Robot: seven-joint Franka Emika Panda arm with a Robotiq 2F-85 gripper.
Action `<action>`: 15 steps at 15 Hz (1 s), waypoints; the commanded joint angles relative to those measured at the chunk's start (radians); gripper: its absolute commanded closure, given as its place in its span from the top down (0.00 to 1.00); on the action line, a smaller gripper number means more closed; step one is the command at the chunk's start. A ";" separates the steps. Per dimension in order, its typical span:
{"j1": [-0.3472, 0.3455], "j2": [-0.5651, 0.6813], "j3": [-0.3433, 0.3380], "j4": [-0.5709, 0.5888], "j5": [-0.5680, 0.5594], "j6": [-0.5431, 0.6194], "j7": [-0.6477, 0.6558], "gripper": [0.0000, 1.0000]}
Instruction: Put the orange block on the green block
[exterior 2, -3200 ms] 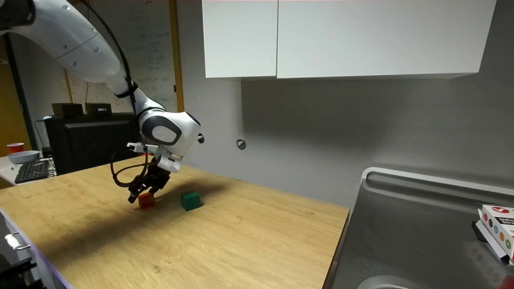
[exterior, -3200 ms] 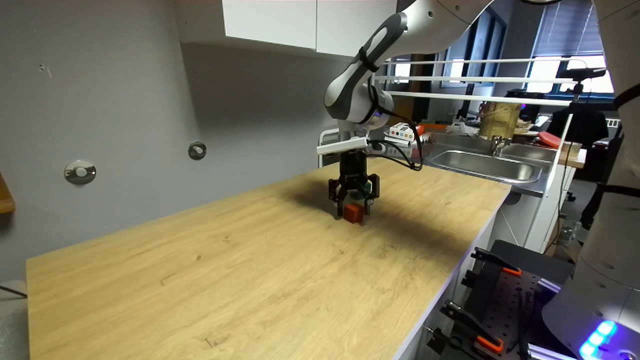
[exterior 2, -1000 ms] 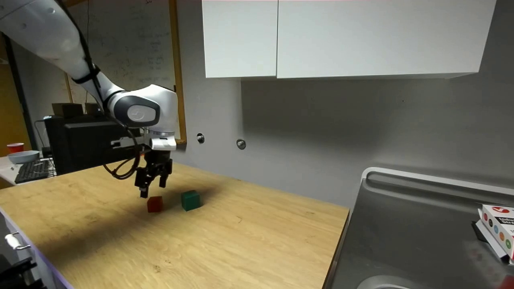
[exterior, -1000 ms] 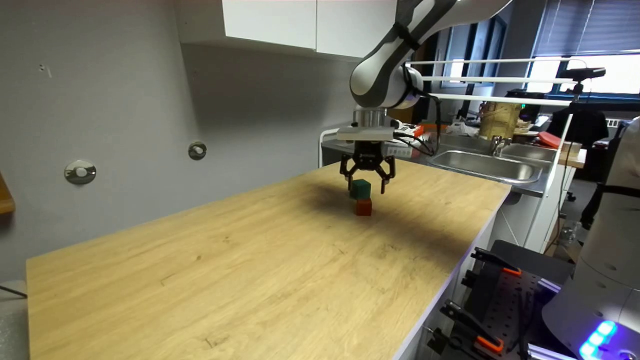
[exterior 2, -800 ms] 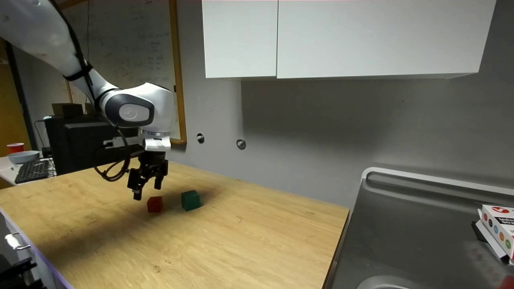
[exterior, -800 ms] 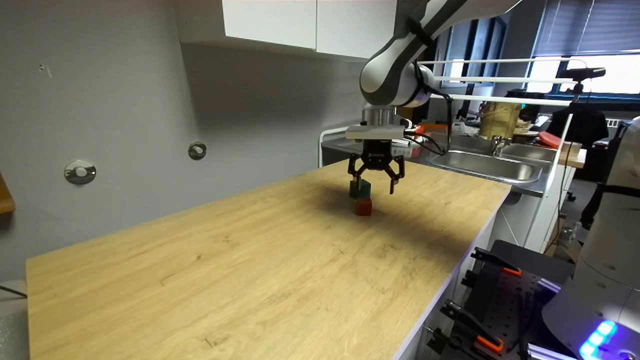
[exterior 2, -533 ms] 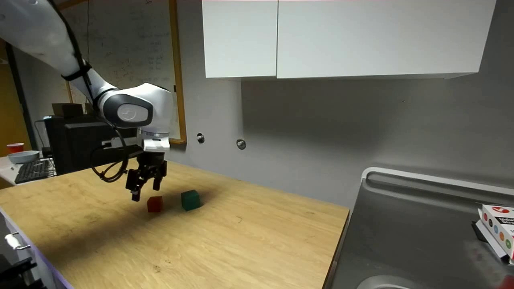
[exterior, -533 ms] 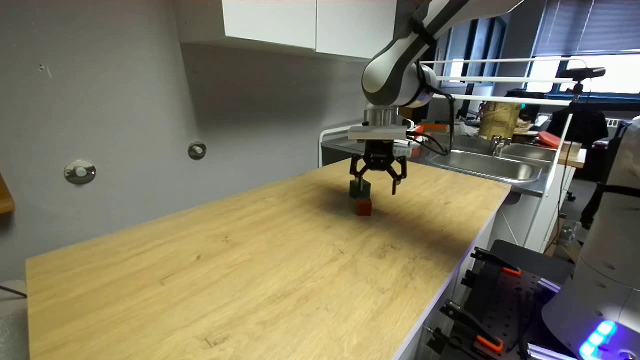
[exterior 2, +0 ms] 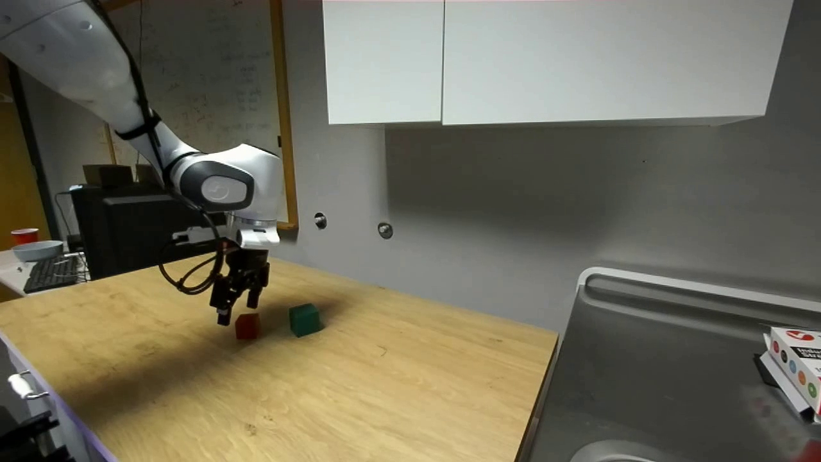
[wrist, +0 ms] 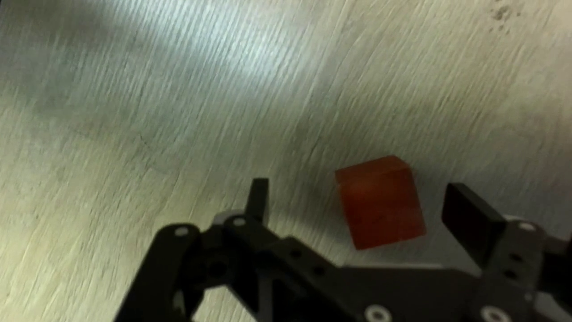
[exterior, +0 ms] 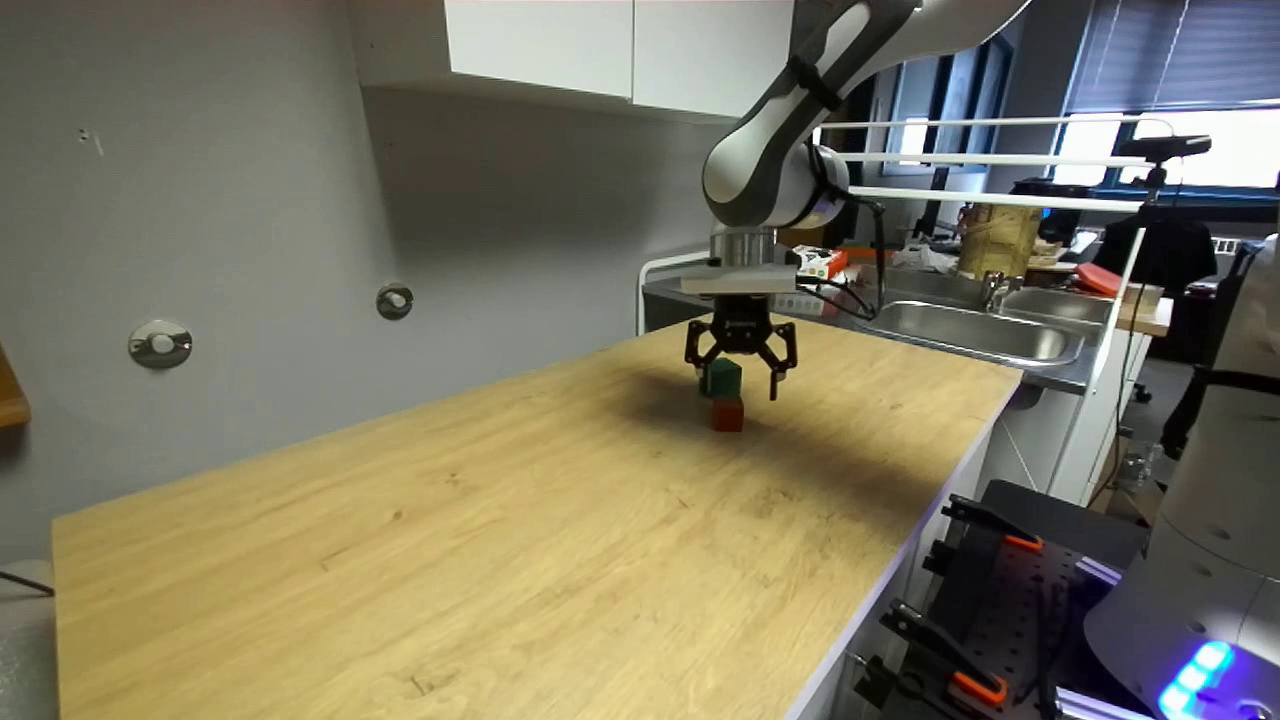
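The orange block (exterior: 728, 415) is a small orange-red cube on the wooden table; it also shows in the other exterior picture (exterior 2: 247, 326). The green block (exterior 2: 304, 320) (exterior: 721, 378) is a dark green cube on the table, apart from the orange one; it also shows behind the orange block. It is out of the wrist view. My gripper (exterior: 738, 388) points down, open and empty, a little above the table by the orange block (exterior 2: 238, 310). In the wrist view the orange block (wrist: 383, 203) appears between the open fingers (wrist: 357, 192), nearer the right finger and turned slightly.
The wooden table (exterior: 450, 560) runs along a grey wall. White cabinets (exterior 2: 545, 58) hang above. A metal counter (exterior 2: 648, 372) with a box (exterior 2: 798, 366) adjoins the table's end, and a sink (exterior: 970, 330) lies beyond.
About three seconds ago the tilted gripper was down around the orange block. It has since risen, straightened and opened wider; the block has shifted slightly. In the last half second it moved back and lowered.
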 commanded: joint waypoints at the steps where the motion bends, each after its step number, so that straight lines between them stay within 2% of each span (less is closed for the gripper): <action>1: -0.008 0.083 0.015 0.085 0.035 -0.035 -0.057 1.00; 5: -0.009 0.154 0.021 0.139 0.072 -0.045 -0.101 1.00; 6: -0.008 0.165 0.022 0.147 0.080 -0.048 -0.108 0.75; 7: -0.008 0.173 0.022 0.155 0.086 -0.048 -0.114 0.73; 14: -0.006 0.172 0.016 0.194 0.106 -0.044 -0.117 0.20; 15: -0.008 0.167 0.013 0.200 0.108 -0.042 -0.115 0.18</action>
